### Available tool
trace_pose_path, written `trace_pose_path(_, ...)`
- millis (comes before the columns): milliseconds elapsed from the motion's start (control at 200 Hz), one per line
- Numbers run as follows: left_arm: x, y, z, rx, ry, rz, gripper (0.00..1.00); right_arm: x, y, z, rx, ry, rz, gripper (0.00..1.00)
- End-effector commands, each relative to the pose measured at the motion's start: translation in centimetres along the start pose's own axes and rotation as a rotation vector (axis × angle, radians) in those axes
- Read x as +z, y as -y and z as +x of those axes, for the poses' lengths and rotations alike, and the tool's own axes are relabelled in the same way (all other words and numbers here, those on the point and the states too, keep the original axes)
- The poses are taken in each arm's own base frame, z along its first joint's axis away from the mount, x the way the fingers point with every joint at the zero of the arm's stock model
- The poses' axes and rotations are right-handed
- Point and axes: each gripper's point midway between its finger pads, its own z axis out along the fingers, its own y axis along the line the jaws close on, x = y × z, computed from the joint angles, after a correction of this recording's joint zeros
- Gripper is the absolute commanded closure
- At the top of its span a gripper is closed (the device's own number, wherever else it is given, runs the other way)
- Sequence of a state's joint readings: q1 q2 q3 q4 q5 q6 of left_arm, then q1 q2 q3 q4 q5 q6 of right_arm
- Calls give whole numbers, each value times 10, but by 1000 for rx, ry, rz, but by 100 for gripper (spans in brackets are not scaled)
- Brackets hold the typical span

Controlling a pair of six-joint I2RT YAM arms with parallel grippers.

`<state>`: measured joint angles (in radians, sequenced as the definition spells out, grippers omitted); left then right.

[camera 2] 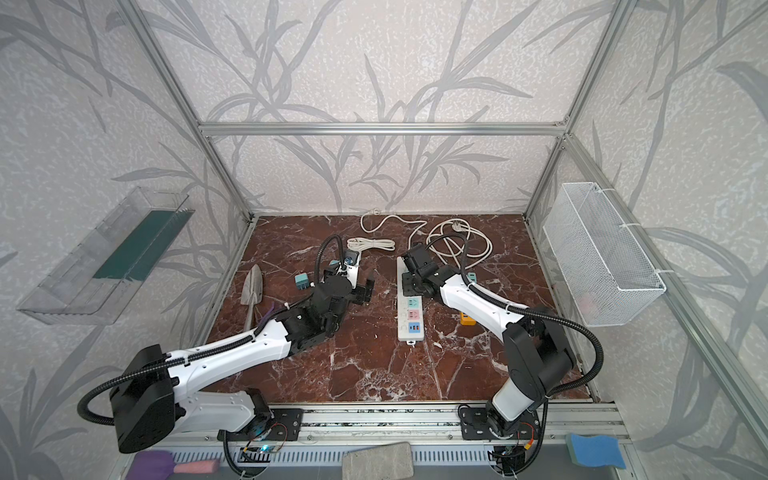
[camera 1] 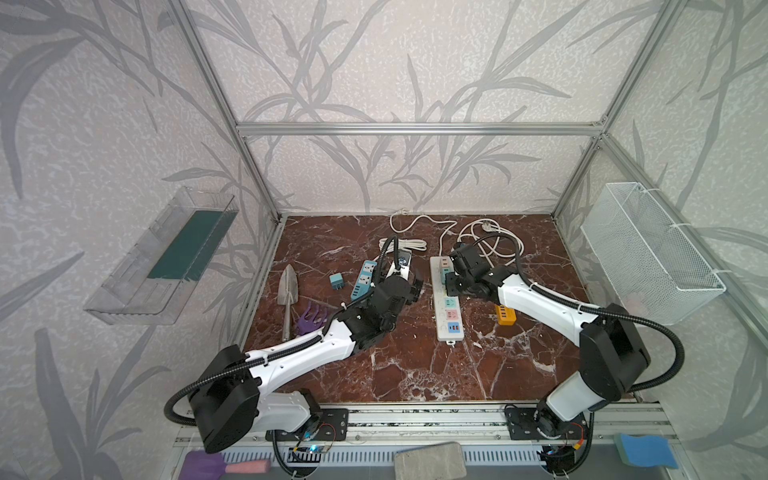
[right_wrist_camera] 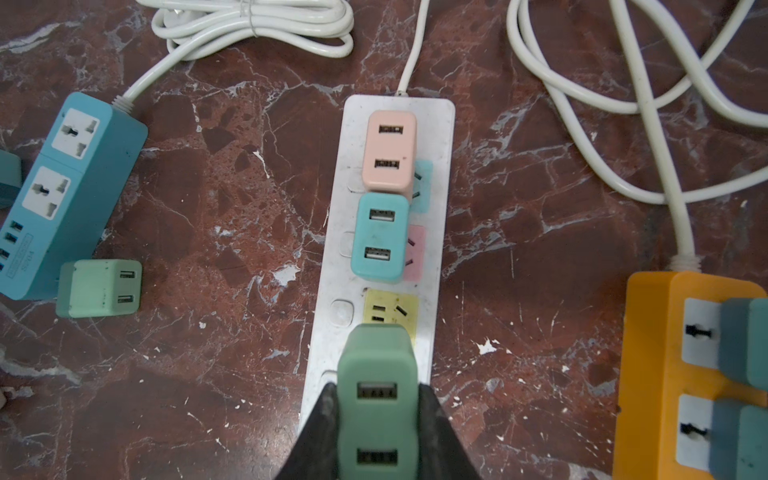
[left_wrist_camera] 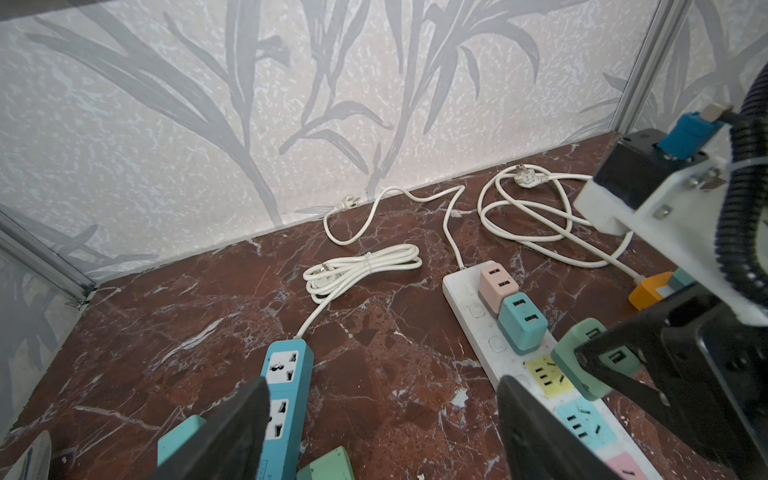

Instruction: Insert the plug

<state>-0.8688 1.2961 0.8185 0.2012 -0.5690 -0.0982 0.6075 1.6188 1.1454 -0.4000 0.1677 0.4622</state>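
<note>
Both flat sides of the green plug [right_wrist_camera: 377, 365], likely light, rigid and slick, sit clamped in the right gripper [right_wrist_camera: 377, 399] jaws; the left gripper [left_wrist_camera: 381, 388] jaws gape empty.

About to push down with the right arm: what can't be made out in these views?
- Green plug prongs: right wrist view, hidden beneath its own body; whether they have entered the yellow socket cannot be told.
- Same plug, both top views: covered by the right gripper.
- Orange power strip: right wrist view, cut off by the picture's edge.
- Blue power strip label: too small to read.
</note>
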Motion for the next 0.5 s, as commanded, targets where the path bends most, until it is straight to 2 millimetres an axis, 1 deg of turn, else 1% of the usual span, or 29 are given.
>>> trace_pose_path(0,-6,0,-14,-46,15,20,15,6,-2,-12,49,31,6,100)
trace_pose_path(225,-6,0,-14,-36,13,18,15,18,-2,-13,65,20,21,100)
trace_pose_path(320,-7,0,-15,-39,16,26,16,16,-4,-16,75,22,17,100)
trace_pose_path(325,-7,0,-15,-39,15,26,16,16,-4,-16,75,22,17,100)
trace_pose_path(335,-7,0,-15,-37,15,27,15,23,-3,-12,72,5,27,100)
trace_pose_path(350,-7,1,-15,-36,13,29,15,26,-3,-10,70,-2,31,100)
trace_pose_path(500,-8,1,-16,-32,13,33,16,28,4,-9,77,-15,81,100)
